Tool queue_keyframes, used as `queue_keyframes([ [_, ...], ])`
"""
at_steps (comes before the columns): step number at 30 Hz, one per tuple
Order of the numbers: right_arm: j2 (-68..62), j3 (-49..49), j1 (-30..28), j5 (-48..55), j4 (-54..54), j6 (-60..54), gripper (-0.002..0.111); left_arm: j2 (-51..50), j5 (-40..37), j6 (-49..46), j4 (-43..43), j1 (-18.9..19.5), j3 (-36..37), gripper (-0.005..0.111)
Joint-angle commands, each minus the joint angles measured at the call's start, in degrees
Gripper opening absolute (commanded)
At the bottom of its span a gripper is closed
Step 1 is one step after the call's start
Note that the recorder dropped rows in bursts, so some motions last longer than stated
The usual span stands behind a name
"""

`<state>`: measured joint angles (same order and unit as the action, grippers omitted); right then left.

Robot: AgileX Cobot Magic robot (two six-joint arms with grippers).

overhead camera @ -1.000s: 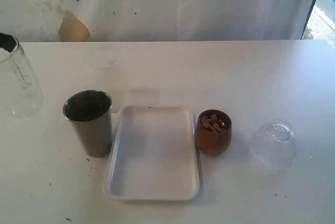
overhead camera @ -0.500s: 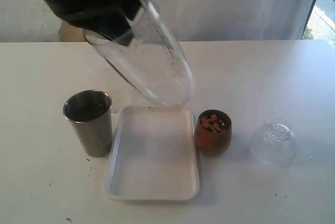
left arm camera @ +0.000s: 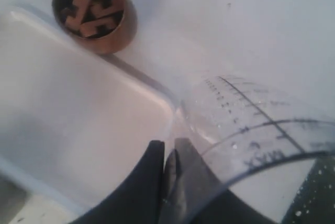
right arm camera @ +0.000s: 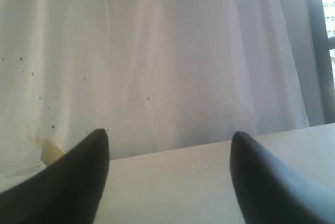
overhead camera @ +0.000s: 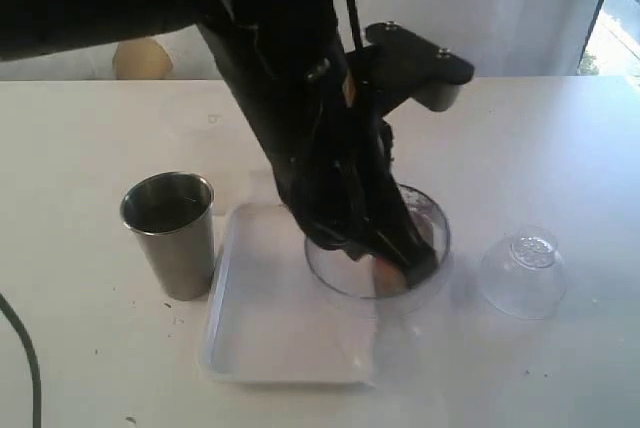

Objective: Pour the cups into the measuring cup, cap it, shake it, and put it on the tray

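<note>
**Change observed.** A second ago the measuring cup was at the far left edge of the table. Half a second ago it was crossing, tilted, above the tray. The left arm is now holding it low over the tray's right rim. The left gripper is pinching the clear wall at the mouth, jaws narrow. Whether the base is touching down cannot be told.

**Meaning for the task.** The receiving vessel is being positioned, and no pour is under way yet.

**Surroundings, left to right.**
- The steel tumbler is standing upright at the tray's 9 o'clock, just beside the rim and untouched.
- The tray is lying bare.
- The wooden cup is sitting at the tray's 3 o'clock, showing brown pieces inside in the left wrist view. In the exterior view the arm and measuring cup are largely covering it.
- The dome lid is resting farther out at 3 o'clock, apart from the rest.

**Obstructions.** The measuring cup is crowding the wooden cup, so I judge there is a risk of knocking it. The left arm is also blocking access across the middle.

**Right gripper**: it is facing the curtain with jaws spread wide, holding nothing.
</note>
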<state>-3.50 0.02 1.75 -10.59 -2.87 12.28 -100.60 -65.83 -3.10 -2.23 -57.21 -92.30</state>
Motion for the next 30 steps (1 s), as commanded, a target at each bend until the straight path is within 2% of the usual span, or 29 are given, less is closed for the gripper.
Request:
queue_keyframes([
  [1,-0.31,-0.02,-0.06,-0.29,-0.27,-0.92,0.061,0.62,-4.13,7.90,17.47,0.05,-0.37,0.000],
  [3,-0.31,-0.02,-0.06,-0.29,-0.27,-0.92,0.061,0.62,-4.13,8.44,19.80,0.18,-0.37,0.000],
  [5,-0.31,-0.02,-0.06,-0.29,-0.27,-0.92,0.061,0.62,-4.11,8.44,17.64,0.75,-0.37,0.000],
  [6,-0.31,-0.02,-0.06,-0.29,-0.27,-0.92,0.061,-0.11,-1.61,8.72,14.90,2.29,-0.37,0.000],
  [10,-0.31,-0.02,-0.06,-0.19,-0.27,-0.92,0.061,-2.51,-3.18,8.69,12.63,6.10,-0.37,0.000],
  [12,-0.31,-0.02,-0.06,-0.19,-0.27,-0.92,0.061,-3.00,-2.31,8.13,10.38,9.99,-0.05,0.000],
  [16,-0.31,-0.02,-0.06,-0.19,-0.27,-0.92,0.061,-3.00,-0.88,5.83,5.92,12.52,1.85,0.000],
  [18,-0.31,-0.02,-0.06,-0.19,-0.27,-0.92,0.061,-3.00,0.28,4.14,3.99,12.53,3.75,0.000],
  [21,-0.31,-0.02,-0.06,-0.19,-0.27,-0.92,0.061,-2.11,-2.83,0.61,1.62,12.43,4.59,0.000],
  [26,-0.31,-0.02,-0.06,-0.19,-0.27,-0.92,0.061,5.39,-4.13,0.86,4.28,12.54,5.28,0.000],
  [30,-0.31,-0.02,-0.06,-0.19,-0.27,-0.92,0.061,14.61,-4.13,4.06,6.41,12.54,14.39,0.000],
])
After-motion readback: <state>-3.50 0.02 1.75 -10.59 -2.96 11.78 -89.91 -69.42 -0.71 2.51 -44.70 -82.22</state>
